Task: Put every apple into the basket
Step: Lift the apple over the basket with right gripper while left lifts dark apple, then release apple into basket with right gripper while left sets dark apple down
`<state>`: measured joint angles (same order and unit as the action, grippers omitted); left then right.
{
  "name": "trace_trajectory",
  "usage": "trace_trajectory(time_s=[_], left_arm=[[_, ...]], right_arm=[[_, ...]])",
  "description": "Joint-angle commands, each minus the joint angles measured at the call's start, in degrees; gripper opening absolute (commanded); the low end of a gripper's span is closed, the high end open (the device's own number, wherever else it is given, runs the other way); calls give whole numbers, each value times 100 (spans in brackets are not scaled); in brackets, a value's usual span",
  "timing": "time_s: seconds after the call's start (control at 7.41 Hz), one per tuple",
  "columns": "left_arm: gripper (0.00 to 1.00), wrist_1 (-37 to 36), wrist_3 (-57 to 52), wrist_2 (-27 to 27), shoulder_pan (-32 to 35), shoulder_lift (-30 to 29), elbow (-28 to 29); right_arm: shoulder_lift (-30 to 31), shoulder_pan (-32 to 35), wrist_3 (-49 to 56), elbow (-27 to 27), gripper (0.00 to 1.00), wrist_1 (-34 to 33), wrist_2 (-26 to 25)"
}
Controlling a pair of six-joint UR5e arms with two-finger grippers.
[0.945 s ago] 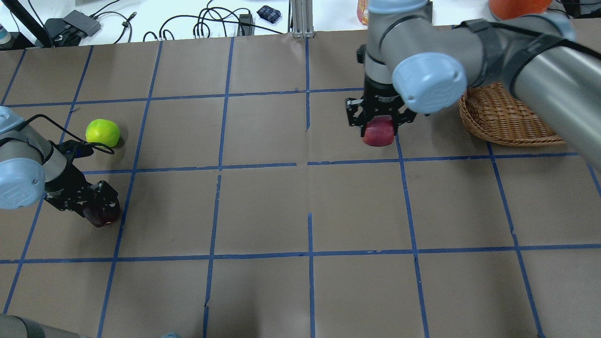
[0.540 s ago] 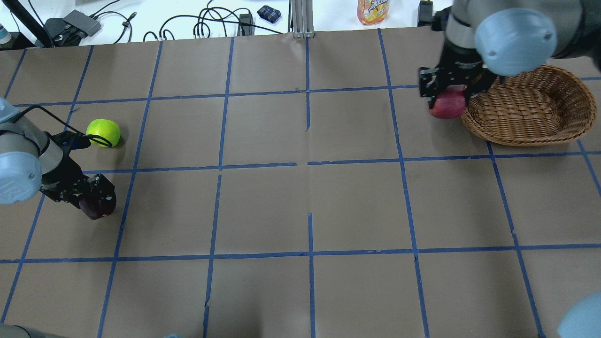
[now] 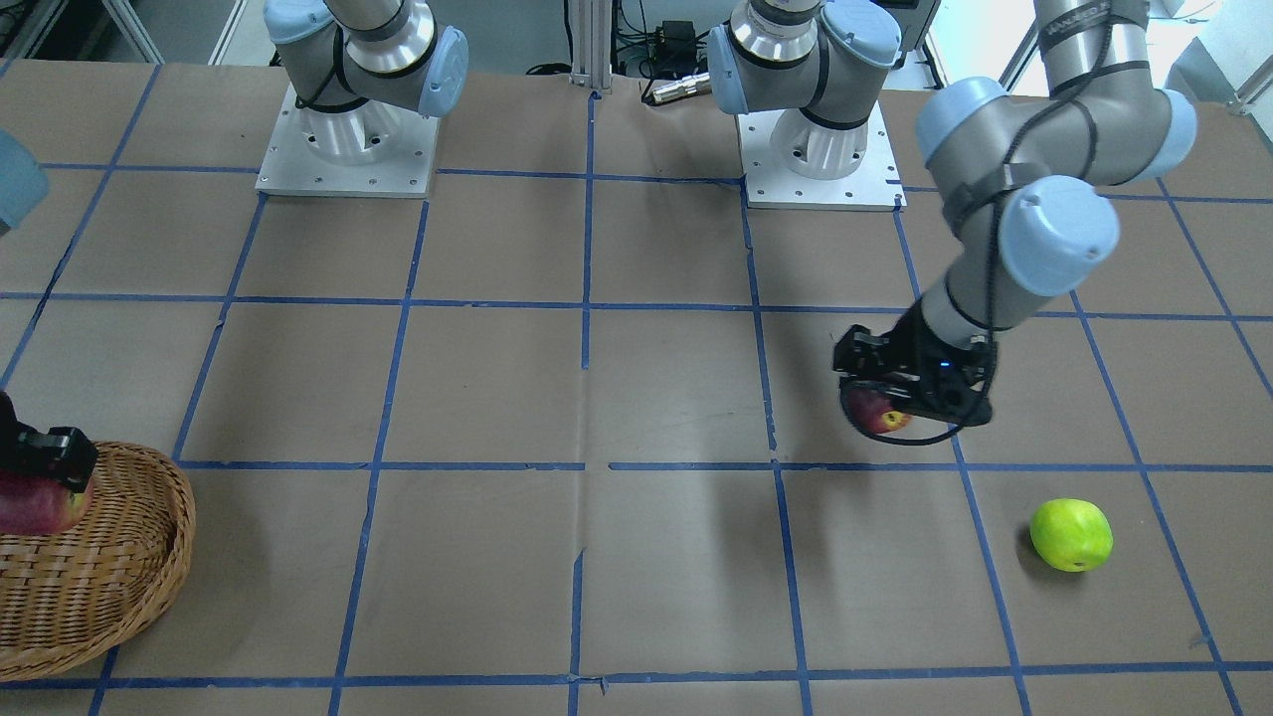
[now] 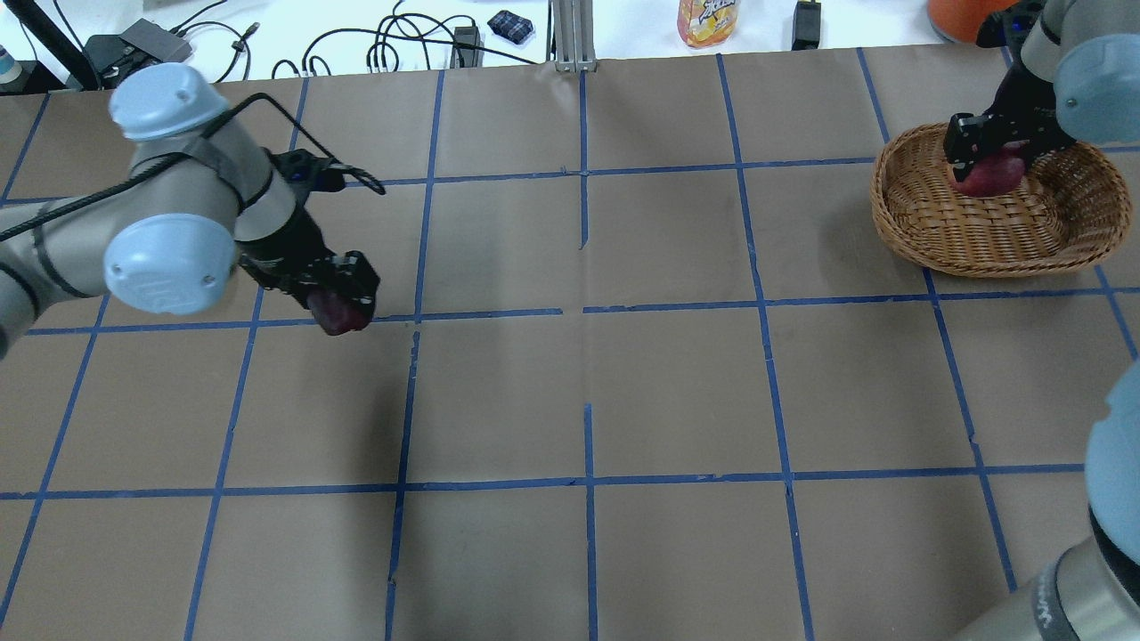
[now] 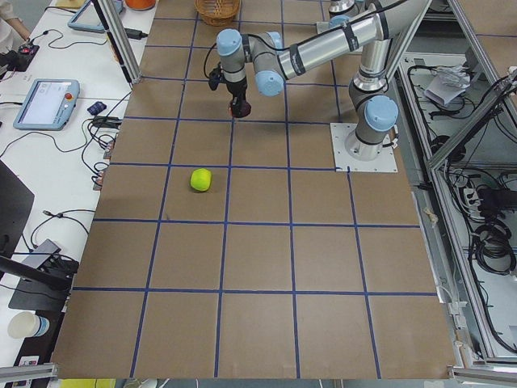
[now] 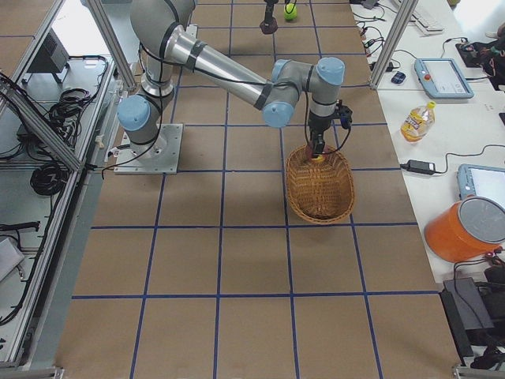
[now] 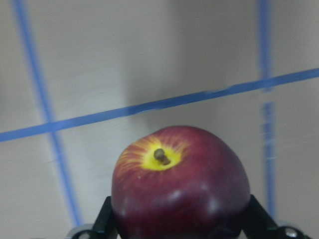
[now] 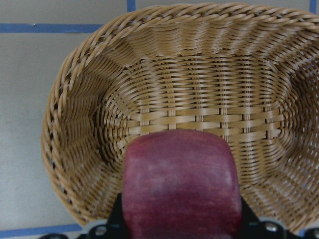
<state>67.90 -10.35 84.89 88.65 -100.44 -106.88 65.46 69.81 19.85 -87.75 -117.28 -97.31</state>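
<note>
The left claw (image 4: 341,309) squeezes a shiny dark red apple (image 7: 179,186) with a yellow top; the right claw (image 4: 985,167) squeezes a dull red apple (image 8: 179,184)

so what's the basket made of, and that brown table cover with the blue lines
The basket looks like woven wicker or rattan, light brown with a slight sheen: interlaced strands and a braided rim show. The table cover looks like matte brown paper, with seams and small tears; the blue lines seem to be tape, though that is less sure.
</note>
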Motion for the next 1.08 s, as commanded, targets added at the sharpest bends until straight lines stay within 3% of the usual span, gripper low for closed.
trace_trajectory(time_s=[0.0, 0.27, 0.4, 0.54, 0.68, 0.81, 0.94], left_arm=[[0, -589, 1871, -367, 1238, -168, 27], [0, -900, 2595, -377, 1916, -448, 27], [0, -1424, 2799, -377, 2207, -650, 27], [0, -1655, 3062, -377, 2305, -826, 27], [10, -1666, 3109, -368, 2384, -976, 18], [48, -1718, 3048, -333, 2411, -1073, 27], [93, -1797, 3169, -333, 2429, -1161, 27]], right_arm=[[-506, -81, 80, -23, 0, -610, -7], [-657, -343, 482, -32, 0, -700, 1], [-657, -354, 459, -66, 0, -691, 19], [-692, -363, 493, -84, 4, -691, 10], [-701, -372, 485, -84, 77, -665, 10], [-710, -372, 450, -93, 100, -612, 19], [-684, -372, 441, -84, 100, -586, 2]])
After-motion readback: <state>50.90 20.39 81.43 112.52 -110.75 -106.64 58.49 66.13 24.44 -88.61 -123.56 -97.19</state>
